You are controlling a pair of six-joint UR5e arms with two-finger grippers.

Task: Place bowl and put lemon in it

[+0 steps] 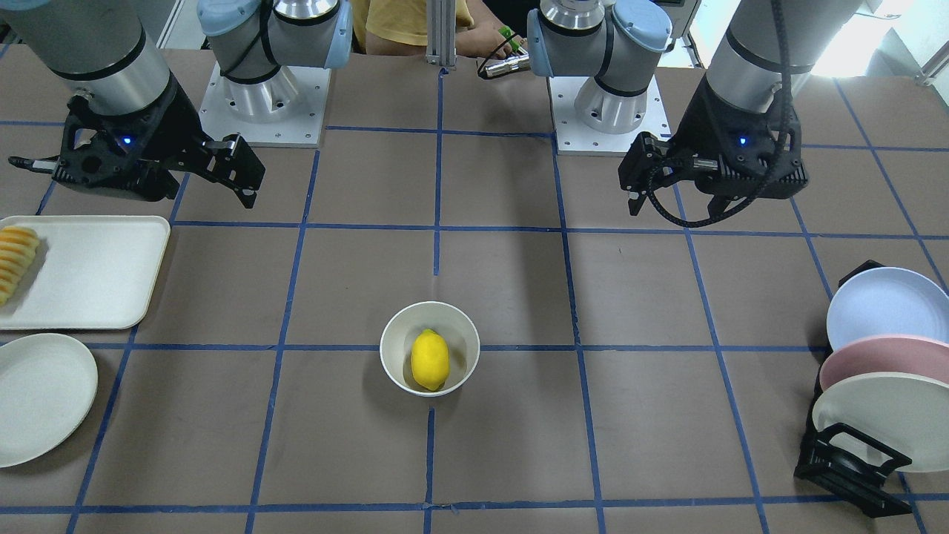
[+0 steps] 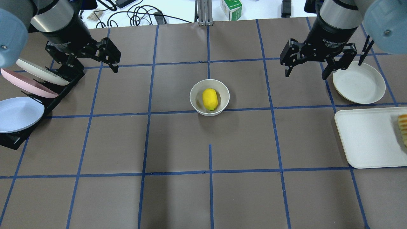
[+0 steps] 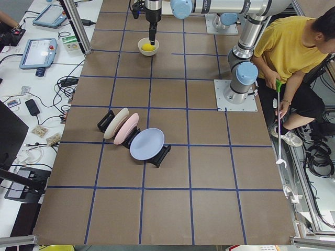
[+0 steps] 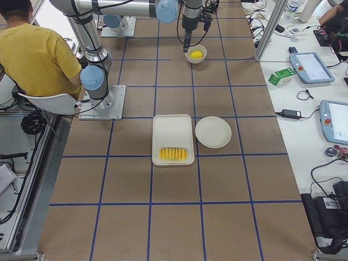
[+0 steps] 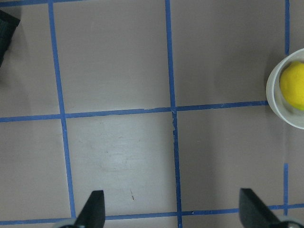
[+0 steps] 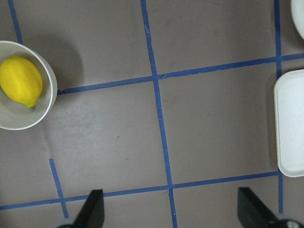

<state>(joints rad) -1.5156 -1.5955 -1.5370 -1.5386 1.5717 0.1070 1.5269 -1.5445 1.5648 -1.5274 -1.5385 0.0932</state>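
Note:
The off-white bowl [image 2: 194,95] stands upright at the table's middle, and the yellow lemon [image 2: 210,99] lies inside it. Both also show in the front view, bowl [image 1: 393,334] and lemon [image 1: 430,360]. My left gripper [image 2: 92,70] is open and empty, raised above the table well to the bowl's left, by the plate rack. Its wrist view shows the bowl's rim [image 5: 275,102] at the right edge. My right gripper [image 2: 306,74] is open and empty, raised well to the bowl's right. Its wrist view shows the bowl [image 6: 45,111] and lemon [image 6: 20,80] at the left.
A black rack with blue, pink and cream plates [image 2: 22,111] stands at the left edge. A flat off-white plate [image 2: 359,82] and a white tray [image 2: 365,140] holding sliced yellow food [image 2: 403,127] lie at the right. A person in yellow [image 3: 293,47] sits behind the robot bases.

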